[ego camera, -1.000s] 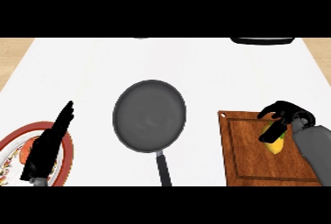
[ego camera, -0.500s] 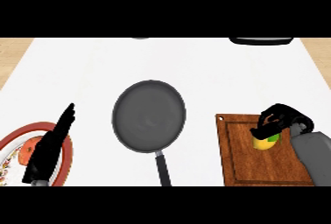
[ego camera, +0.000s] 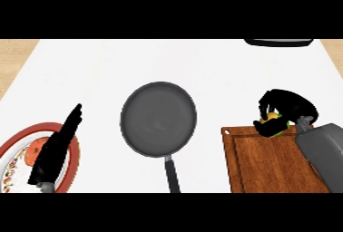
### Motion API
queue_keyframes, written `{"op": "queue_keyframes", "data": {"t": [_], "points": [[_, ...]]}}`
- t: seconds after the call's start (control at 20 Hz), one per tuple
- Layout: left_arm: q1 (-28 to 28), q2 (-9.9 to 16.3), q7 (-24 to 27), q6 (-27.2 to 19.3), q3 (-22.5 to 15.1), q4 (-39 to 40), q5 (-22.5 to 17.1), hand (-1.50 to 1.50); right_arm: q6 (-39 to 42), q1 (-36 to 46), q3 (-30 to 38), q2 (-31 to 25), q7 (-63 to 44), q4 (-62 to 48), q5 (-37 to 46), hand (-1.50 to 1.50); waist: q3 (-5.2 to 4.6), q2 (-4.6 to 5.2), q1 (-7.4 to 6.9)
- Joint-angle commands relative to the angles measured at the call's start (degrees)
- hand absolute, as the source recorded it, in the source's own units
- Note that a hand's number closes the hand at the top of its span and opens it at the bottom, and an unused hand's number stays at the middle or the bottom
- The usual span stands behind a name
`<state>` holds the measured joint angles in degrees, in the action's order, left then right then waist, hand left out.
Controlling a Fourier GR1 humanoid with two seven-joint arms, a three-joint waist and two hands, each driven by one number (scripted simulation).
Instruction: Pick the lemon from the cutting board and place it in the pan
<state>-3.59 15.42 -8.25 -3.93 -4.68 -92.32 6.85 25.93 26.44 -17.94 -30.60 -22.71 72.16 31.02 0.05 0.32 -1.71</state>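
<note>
My right hand (ego camera: 289, 108) is curled round the yellow lemon (ego camera: 272, 118), which shows only as a small patch between the fingers. The hand hangs over the far edge of the brown wooden cutting board (ego camera: 264, 161) at the right. The dark round pan (ego camera: 159, 118) lies in the middle of the white counter, its handle (ego camera: 171, 174) pointing toward me, to the left of the hand and apart from it. My left hand (ego camera: 57, 147) rests open at the left, fingers straight and pointing away, above a plate.
A red-rimmed patterned plate (ego camera: 13, 158) lies at the lower left under my left hand. A dark object (ego camera: 279, 42) sits at the counter's far right edge. Wooden floor shows beyond the counter's left side.
My right hand has closed on the lemon and carried it up and to the left, from the board's middle to its far edge. The left hand has not moved.
</note>
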Motion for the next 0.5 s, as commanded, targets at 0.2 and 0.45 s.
{"op": "queue_keyframes", "data": {"t": [0.2, 0.45], "points": [[0.3, 0.7, -0.1, 0.5, 1.1, 0.5, -0.2, 0.0, -22.3, 5.0, 0.3, 0.3, 17.6, 7.5, 9.3, 1.5, 0.1, -0.29, 0.77], [0.8, 0.4, -2.5, 0.5, 0.8, -1.9, 0.1, 0.0, -28.3, 9.3, 1.7, 4.9, 24.9, 4.7, 9.4, 1.5, 0.02, -0.14, 0.35]]}}
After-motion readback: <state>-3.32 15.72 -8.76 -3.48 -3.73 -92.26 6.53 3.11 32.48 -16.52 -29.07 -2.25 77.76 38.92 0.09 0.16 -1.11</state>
